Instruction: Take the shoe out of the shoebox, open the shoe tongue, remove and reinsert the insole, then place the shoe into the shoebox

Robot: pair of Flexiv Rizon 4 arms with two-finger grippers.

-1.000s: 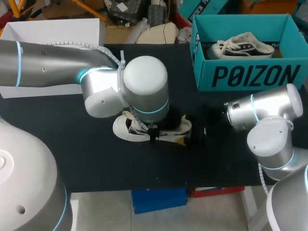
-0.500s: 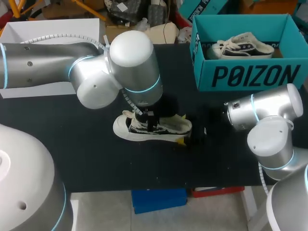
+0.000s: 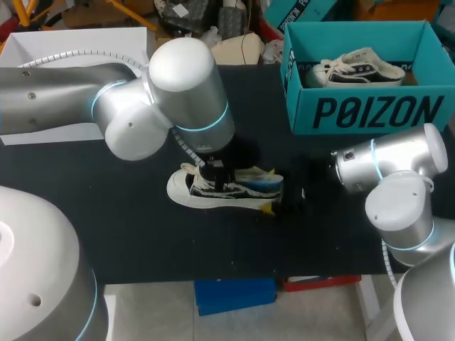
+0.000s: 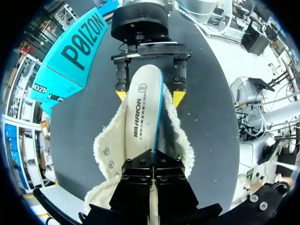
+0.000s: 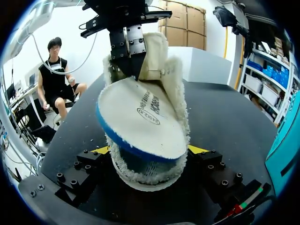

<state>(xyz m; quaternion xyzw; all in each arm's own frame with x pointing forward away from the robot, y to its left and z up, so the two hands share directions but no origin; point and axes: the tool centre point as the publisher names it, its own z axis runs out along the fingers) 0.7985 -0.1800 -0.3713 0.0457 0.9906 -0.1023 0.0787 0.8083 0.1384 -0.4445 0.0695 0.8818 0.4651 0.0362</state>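
Note:
A white fleece-lined shoe (image 3: pixel 206 190) lies on its sole in the middle of the black table (image 3: pixel 106 227), toe to the left. My left gripper (image 3: pixel 215 174) hangs over it, shut on the front end of the white, blue-edged insole (image 4: pixel 143 108). The insole (image 5: pixel 140 117) is tilted up, its heel end partly lifted out of the shoe's opening. My right gripper (image 5: pixel 149 152) stands wide at the heel. Its yellow fingertips (image 5: pixel 197 149) press the shoe's heel (image 5: pixel 145 176) from both sides.
An open teal shoebox (image 3: pixel 370 110) stands at the back right with a second, dark-sided shoe (image 3: pixel 355 67) inside. A white box (image 3: pixel 71 46) sits at the back left. Bare tabletop stretches in front of the shoe and to its left.
My left arm has risen, pulling the insole up out of the shoe so its blue edge now shows. The right arm has kept still.

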